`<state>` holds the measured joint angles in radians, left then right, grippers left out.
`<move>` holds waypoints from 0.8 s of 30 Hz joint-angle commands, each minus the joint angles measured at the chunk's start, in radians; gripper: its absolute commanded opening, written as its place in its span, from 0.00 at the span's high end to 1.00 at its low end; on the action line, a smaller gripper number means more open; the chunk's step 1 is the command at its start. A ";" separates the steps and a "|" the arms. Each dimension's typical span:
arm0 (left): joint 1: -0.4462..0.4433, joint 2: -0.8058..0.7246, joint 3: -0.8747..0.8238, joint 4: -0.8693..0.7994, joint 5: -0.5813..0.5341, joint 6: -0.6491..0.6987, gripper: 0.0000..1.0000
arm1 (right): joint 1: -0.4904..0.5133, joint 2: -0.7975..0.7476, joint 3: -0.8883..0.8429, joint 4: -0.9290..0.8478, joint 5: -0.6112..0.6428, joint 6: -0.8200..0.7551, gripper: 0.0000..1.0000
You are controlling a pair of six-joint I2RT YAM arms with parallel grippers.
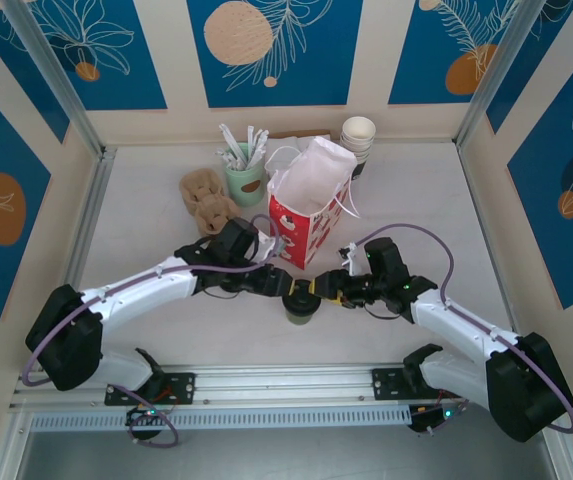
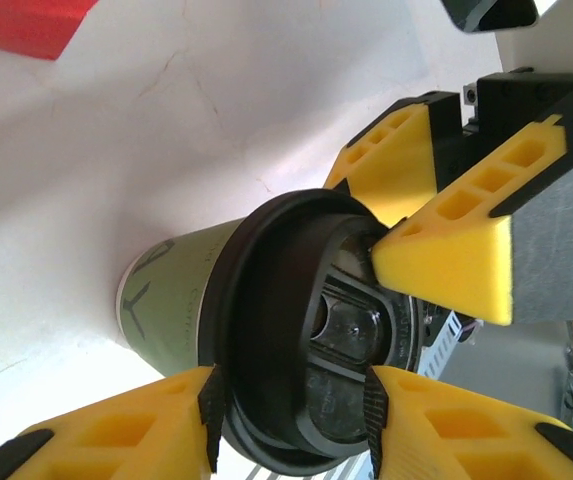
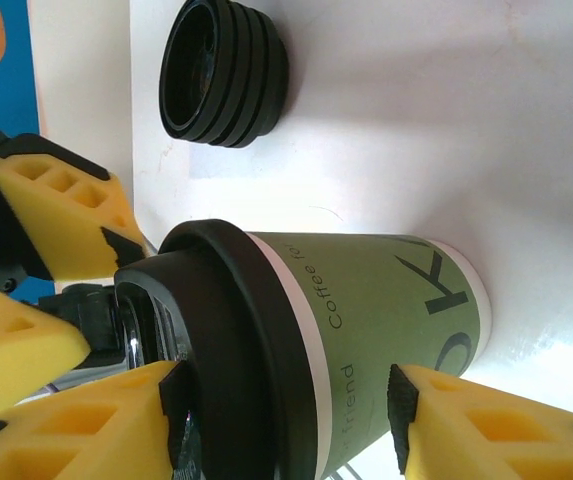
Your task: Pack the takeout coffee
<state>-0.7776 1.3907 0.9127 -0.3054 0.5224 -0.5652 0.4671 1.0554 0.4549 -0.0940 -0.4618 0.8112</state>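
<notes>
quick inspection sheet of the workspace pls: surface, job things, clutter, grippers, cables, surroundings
surface: white table, no spills seen
job's things: takeout coffee, green cup with black lid on, upright; red and white paper bag open behind it
clutter: stack of black lids; stack of lidless cups; green cup of stirrers; brown paper items
grippers: left gripper fingers either side of the lid, grip unconfirmed; right gripper jaws apart by the cup, one fingertip against the lid
cables: purple cables along both arms, one loop close to the bag
surroundings: blue and cream patterned walls, metal frame posts
</notes>
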 commanded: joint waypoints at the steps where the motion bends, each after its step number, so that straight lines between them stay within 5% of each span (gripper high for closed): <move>1: -0.008 0.012 0.045 -0.044 -0.010 0.030 0.57 | -0.001 -0.004 0.036 -0.073 0.020 -0.008 0.40; 24: 0.019 -0.107 0.132 -0.159 -0.158 0.103 0.44 | 0.057 -0.051 0.131 -0.200 0.073 -0.073 0.29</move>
<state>-0.7719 1.3231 1.0130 -0.4362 0.4057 -0.4881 0.4976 1.0203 0.5659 -0.2405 -0.4229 0.7750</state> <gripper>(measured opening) 0.552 0.709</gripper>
